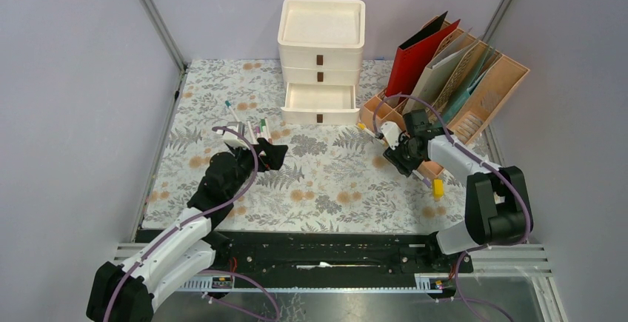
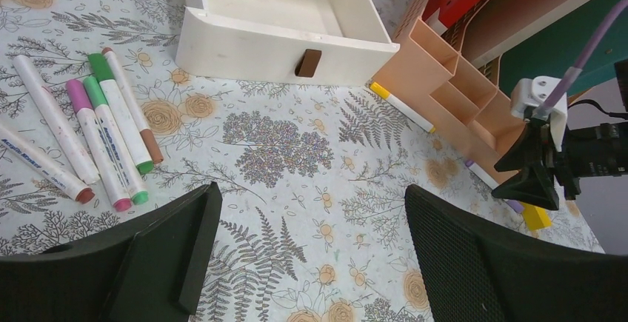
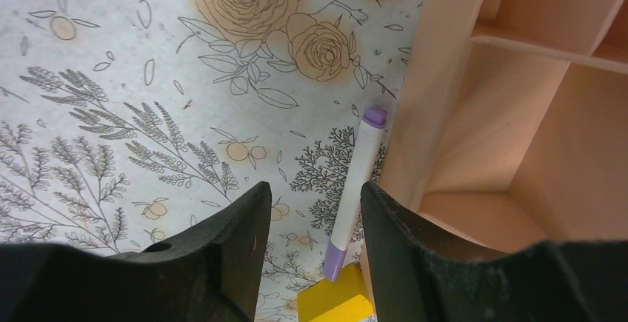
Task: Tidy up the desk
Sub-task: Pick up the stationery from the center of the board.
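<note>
The desk [image 1: 326,189] wears a pale fern-and-flower cloth. My right gripper [image 3: 312,196] hangs low over it beside the peach pen organizer [image 3: 518,144]. Its jaws stand apart, astride a white marker with purple ends [image 3: 354,189] that lies along the organizer's wall, close to the right finger [image 3: 385,218]; the left finger is clear of it. My left gripper [image 2: 311,211] is open over bare cloth, holding nothing. Several white markers with green, pink and brown caps [image 2: 111,129] lie just to its left. In the top view the left gripper [image 1: 259,146] sits by those markers [image 1: 244,131].
A white drawer unit [image 1: 321,41] stands at the back, its bottom drawer [image 2: 274,11] pulled open and empty. File holders with a red folder [image 1: 415,59] rise behind the organizer. A yellow-tipped marker [image 2: 402,106] and a yellow block [image 3: 333,303] lie near the organizer.
</note>
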Tool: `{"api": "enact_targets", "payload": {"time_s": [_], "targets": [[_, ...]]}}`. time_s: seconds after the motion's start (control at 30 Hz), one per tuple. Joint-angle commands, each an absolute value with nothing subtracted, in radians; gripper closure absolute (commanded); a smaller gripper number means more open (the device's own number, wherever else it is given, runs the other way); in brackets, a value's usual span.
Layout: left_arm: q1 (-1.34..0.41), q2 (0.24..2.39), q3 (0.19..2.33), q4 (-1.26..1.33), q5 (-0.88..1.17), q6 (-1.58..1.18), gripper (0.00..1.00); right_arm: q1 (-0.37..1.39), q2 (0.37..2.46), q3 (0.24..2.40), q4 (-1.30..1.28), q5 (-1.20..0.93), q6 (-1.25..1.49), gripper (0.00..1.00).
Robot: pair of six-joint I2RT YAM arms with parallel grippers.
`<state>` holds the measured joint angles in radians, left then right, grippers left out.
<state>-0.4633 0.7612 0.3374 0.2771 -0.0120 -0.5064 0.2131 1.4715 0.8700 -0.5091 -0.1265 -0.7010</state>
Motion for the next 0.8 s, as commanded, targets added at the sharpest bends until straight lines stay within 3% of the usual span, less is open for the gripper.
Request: {"api": "enact_targets", "payload": {"time_s": [0.0, 0.77], "targets": [[-0.459, 0.76, 0.347, 0.308, -0.005, -0.514, 0.01, 0.21, 1.499, 0.854, -0.471, -0.034, -0.667, 0.46], [-0.459, 0.764, 0.341, 0.325, -0.005, -0.511, 0.01, 0.21, 1.608, 0.836, -0.458, 0.147, -0.63, 0.45]]}}
